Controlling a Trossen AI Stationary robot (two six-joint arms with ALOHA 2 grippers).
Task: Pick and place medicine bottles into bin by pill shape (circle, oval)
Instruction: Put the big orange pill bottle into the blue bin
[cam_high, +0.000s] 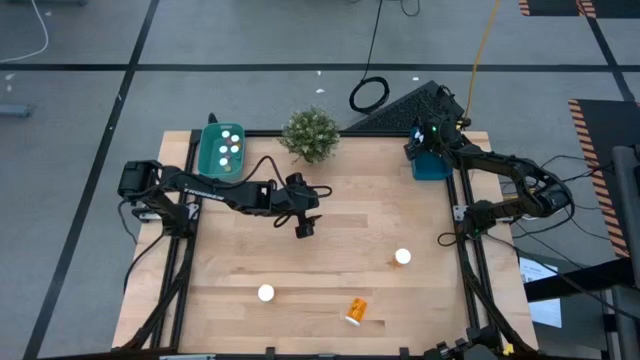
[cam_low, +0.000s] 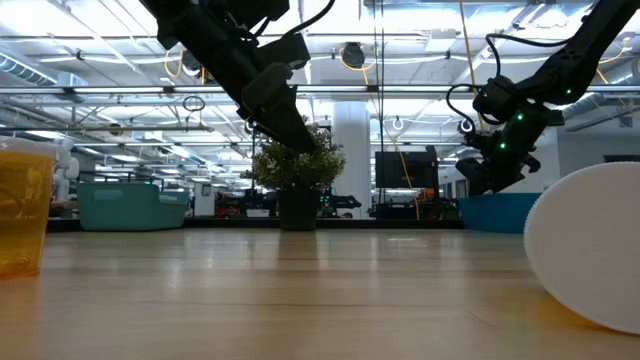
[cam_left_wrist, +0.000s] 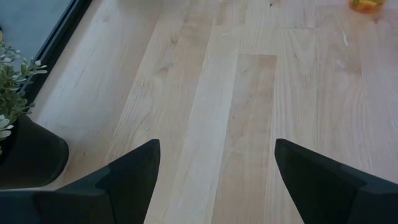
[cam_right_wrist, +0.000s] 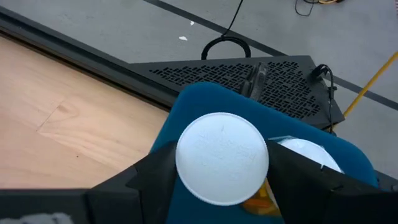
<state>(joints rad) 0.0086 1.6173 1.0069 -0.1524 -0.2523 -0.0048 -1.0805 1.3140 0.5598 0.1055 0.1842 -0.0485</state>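
Nearest the low camera, a white cap (cam_low: 590, 250) of a medicine bottle lying on its side bulged in at one edge, and an orange bottle (cam_low: 22, 208) stood at the other edge of that view. From above, three bottles remained loose on the desk (cam_high: 330, 250): an upright one (cam_high: 402, 257) toward the right side, another upright one (cam_high: 265, 293) near the front, and a toppled orange bottle (cam_high: 356, 311) at the front edge.

The step in hand looked like a drop-off. The right pincer (cam_right_wrist: 214, 177) pinched a white-capped bottle (cam_right_wrist: 222, 157) and held it directly over the blue bin (cam_right_wrist: 205, 106) at the desk's far right corner; a second white cap (cam_right_wrist: 305, 152) already lay inside that bin. Next, I judged, the fingers needed only to part with the bottle well within the bin's walls, then lift clear before reaching for another.

The left pincer (cam_left_wrist: 214, 180) hung spread and empty above bare wood near the desk's middle, beside the potted plant (cam_high: 311, 133). It seemed free to go for one of the loose bottles, once its pill shape was read.

The green bin (cam_high: 208, 150) at the far left held about four white-capped bottles (cam_high: 230, 148), standing upright. Which pill shape each bin took could not be told from these views.
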